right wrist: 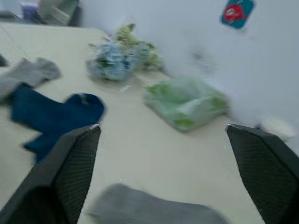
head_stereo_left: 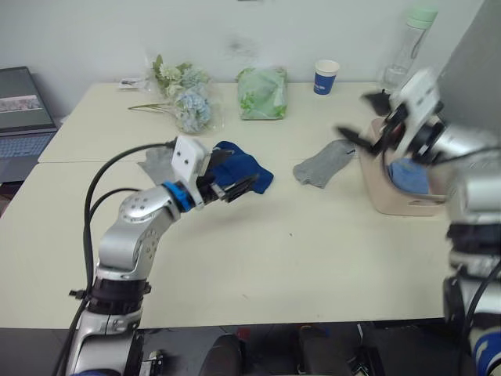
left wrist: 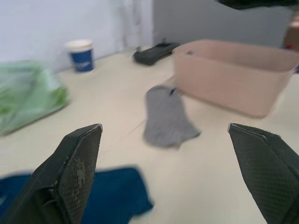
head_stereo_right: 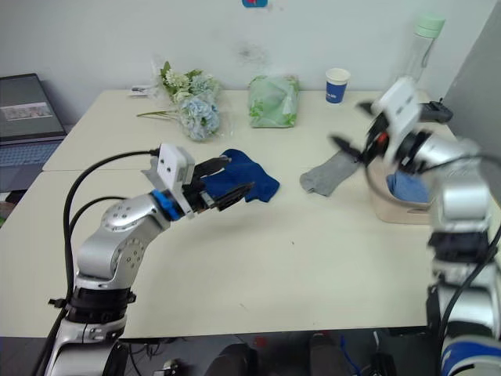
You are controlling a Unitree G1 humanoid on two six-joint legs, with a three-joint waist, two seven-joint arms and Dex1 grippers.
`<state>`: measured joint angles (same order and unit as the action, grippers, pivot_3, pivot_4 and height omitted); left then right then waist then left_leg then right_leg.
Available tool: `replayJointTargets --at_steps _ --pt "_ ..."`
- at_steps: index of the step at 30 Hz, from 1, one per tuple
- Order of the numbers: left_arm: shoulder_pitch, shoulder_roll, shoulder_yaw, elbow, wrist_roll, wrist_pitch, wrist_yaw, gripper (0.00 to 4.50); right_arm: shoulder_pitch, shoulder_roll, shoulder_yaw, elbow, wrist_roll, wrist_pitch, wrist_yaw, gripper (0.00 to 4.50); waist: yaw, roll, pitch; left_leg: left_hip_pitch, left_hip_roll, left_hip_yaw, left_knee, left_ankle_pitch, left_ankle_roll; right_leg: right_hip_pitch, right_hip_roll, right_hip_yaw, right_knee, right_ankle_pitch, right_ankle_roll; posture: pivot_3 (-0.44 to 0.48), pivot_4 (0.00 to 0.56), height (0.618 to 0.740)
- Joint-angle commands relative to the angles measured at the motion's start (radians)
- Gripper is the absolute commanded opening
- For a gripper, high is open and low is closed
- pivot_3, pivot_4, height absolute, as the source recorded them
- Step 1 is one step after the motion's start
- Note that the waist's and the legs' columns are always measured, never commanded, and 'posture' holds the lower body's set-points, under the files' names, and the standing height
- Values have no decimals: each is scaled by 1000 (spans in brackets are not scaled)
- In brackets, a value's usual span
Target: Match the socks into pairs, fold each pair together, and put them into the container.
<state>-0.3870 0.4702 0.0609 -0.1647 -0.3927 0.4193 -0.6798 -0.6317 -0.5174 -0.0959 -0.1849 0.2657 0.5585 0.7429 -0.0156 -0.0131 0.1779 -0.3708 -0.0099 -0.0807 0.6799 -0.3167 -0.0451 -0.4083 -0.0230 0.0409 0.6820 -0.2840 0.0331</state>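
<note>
1. A laptop (head_stereo_left: pixel 23 117) sits at the far left, off the edge of the cream counter (head_stereo_left: pixel 258 266).
2. A grey sock (head_stereo_left: pixel 159 164) lies flat on the counter just behind the left arm, partly hidden by it.
3. A bunch of pale blue and white flowers (head_stereo_left: pixel 184 95) lies near the counter's back edge.
4. The left hand (head_stereo_left: pixel 232 182) hangs over the navy blue socks (head_stereo_left: pixel 244 168), its two black fingers spread apart and holding nothing; in the left wrist view the fingers (left wrist: pixel 70 172) stand wide apart with the navy cloth below them.
5. The navy blue socks lie together in a loose heap near the middle of the counter.
6. A green plastic-wrapped bundle (head_stereo_left: pixel 262 92) rests at the back, and a blue-and-white paper cup (head_stereo_left: pixel 326 77) stands to its right.
7. A second grey sock (head_stereo_left: pixel 322 163) lies flat and alone between the navy heap and the pale pink tub (head_stereo_left: pixel 395 196), just beside the tub.
8. The right hand (head_stereo_left: pixel 366 125) moves fast above the tub's left rim, fingers wide apart and empty.
9. Light blue socks (head_stereo_left: pixel 409 176) lie inside the tub.
10. A clear bottle (head_stereo_left: pixel 411 43) with a green cap stands behind the tub.
</note>
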Motion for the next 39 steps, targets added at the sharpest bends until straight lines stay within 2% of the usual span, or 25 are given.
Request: replayJointTargets --at_steps 1,4,6,8,12,17,24,31,37,39 --pt "51 2 32 -29 24 -63 27 4500 78 12 -36 -213 18 77 -115 4465 12 0 0 -1 -1 0 1 0 0 -1 -1 1 0 1 0 0 150 740" --pt "118 1 44 -32 40 -99 40 4500 195 2 18 -277 -37 21 -142 4465 16 -2 -1 -1 -3 0 2 0 1 0 -2 1 -2 3 1 0 150 740" --pt "272 -1 59 -45 75 -160 57 4500 445 6 72 -295 -118 -129 -164 4465 17 -6 -13 1 -3 0 1 0 2 2 -1 1 -3 4 1 0 150 740" --pt "373 -21 86 -64 88 -207 89 4500 617 21 78 -307 -157 -239 -189 4465 14 -6 -20 5 0 2 -5 -1 2 5 0 0 -6 0 1 0 150 740" --pt "483 -47 129 -95 77 -264 113 4500 759 86 33 -356 -134 -283 -245 4465 7 -3 -17 5 1 5 -2 -4 5 2 0 3 -1 1 -2 0 150 740" --pt "613 -59 158 -132 91 -321 126 4500 880 119 27 -392 -133 -301 -275 4465 5 -3 -19 20 3 3 -4 -4 6 18 4 1 -3 0 -5 0 150 740" --pt "669 -84 180 -144 82 -336 168 4500 886 142 15 -358 -129 -313 -302 4465 5 -3 -19 22 2 2 -4 -4 6 20 4 1 -3 -2 -5 0 150 740" --pt "650 -79 167 -153 86 -331 172 4500 830 138 37 -331 -137 -306 -304 4465 4 -3 -18 22 2 2 -4 -4 6 20 4 1 -3 -2 -6 0 150 740" --pt "491 -34 74 -153 108 -277 125 4500 656 117 47 -305 -106 -156 -290 4465 5 -3 -18 22 2 1 -4 -4 6 21 4 0 -3 -2 -6 0 150 740" --pt "383 -45 21 -112 133 -270 126 4500 605 113 63 -305 -91 -114 -275 4465 7 -4 -18 22 1 1 -4 -4 6 21 4 -1 -3 -2 -6 0 150 740"
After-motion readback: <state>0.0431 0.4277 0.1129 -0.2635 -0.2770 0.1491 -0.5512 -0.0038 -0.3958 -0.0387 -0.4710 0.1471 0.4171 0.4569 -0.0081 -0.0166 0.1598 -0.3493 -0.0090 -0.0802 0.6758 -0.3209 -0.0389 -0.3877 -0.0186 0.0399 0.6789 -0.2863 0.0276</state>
